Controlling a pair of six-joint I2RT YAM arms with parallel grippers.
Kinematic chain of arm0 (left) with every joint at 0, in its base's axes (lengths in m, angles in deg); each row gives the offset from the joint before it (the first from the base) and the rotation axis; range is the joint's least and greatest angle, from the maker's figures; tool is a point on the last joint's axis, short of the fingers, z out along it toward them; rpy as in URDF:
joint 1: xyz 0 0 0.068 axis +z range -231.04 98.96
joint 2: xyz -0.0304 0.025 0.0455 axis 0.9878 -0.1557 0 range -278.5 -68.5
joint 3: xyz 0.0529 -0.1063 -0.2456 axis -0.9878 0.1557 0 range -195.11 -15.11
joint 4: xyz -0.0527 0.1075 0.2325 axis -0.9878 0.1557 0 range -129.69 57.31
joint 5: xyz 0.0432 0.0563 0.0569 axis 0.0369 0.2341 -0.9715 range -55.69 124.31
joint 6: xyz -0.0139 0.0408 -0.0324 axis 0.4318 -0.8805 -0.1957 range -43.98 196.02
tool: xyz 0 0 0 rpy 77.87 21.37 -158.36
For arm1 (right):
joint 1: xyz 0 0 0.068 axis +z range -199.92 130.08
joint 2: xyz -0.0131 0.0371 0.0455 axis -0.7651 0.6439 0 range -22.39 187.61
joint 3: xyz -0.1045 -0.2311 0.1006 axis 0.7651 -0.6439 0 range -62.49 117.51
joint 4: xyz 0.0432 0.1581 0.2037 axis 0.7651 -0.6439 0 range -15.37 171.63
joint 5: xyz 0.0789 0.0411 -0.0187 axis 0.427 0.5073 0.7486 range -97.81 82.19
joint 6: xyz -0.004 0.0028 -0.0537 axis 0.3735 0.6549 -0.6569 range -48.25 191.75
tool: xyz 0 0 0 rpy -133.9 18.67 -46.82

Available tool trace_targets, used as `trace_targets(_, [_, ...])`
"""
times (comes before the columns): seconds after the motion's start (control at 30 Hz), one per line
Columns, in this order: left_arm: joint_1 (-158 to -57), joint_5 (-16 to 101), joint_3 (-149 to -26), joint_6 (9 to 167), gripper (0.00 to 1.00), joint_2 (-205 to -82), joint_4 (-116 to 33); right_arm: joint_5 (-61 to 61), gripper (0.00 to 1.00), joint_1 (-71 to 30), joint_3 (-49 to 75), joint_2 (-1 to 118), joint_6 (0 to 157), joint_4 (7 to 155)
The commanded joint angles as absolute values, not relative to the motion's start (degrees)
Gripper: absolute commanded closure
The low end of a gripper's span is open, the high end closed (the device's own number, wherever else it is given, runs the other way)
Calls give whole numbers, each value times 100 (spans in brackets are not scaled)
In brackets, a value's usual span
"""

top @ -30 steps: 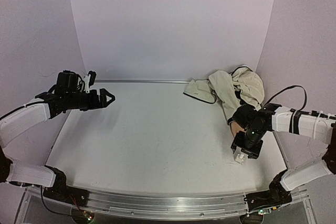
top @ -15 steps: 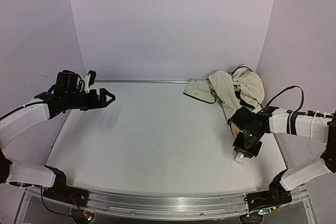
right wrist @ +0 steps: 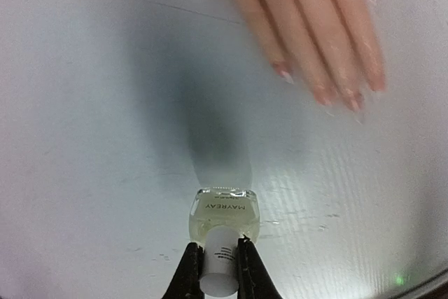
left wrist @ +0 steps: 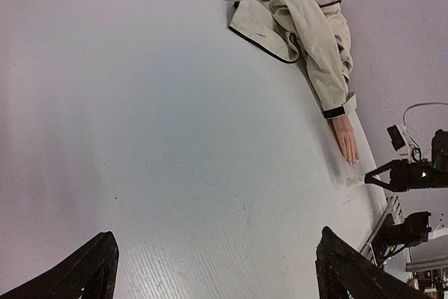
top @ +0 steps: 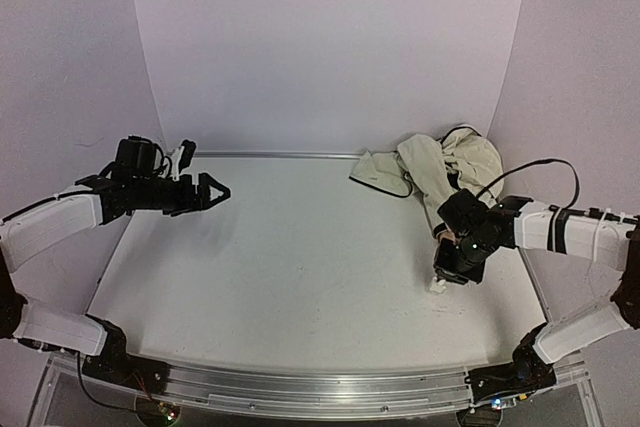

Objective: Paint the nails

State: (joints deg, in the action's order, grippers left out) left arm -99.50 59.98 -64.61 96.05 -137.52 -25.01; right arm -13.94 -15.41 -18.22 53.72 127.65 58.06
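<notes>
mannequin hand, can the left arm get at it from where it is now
Probably not easily. The mannequin hand lies near the right edge of the table, far across from the open left gripper, and the right gripper, shut on the bottle, sits right by its nails.

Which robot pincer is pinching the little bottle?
The right pincer: it is shut on the white-capped small clear glass bottle, near the peach mannequin hand. The left pincer hangs wide open on the other side, holding nothing.
</notes>
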Motion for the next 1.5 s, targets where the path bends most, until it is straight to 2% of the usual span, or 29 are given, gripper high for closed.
trace_targets(0.0, [-10310,6491,-6638,9629,0,-13848,-3167,-370,100,-1506,-1376,5361,11386,7285])
trace_targets(0.17, [-11163,6081,-6355,9399,1,-14002,-3858,420,100,-1297,-734,6025,11007,8604])
trace_targets(0.43, [-12718,5122,-5999,8118,5,-14313,-4970,899,100,-545,867,7372,10804,8531])
trace_targets(0.6, [-13027,4889,-5691,7244,9,-14516,-5687,1297,100,-239,1117,7445,10748,8557])
trace_targets(0.87, [-13253,4734,-5888,6205,12,-14933,-5759,1549,100,45,1306,7393,10674,8554])
trace_targets(1.1, [-13314,4813,-6076,5974,29,-15123,-5749,1566,100,88,1361,7420,10646,8542])
trace_targets(1.47, [-13373,4796,-6262,5925,50,-15363,-5740,1618,100,115,1406,7420,10587,8524])
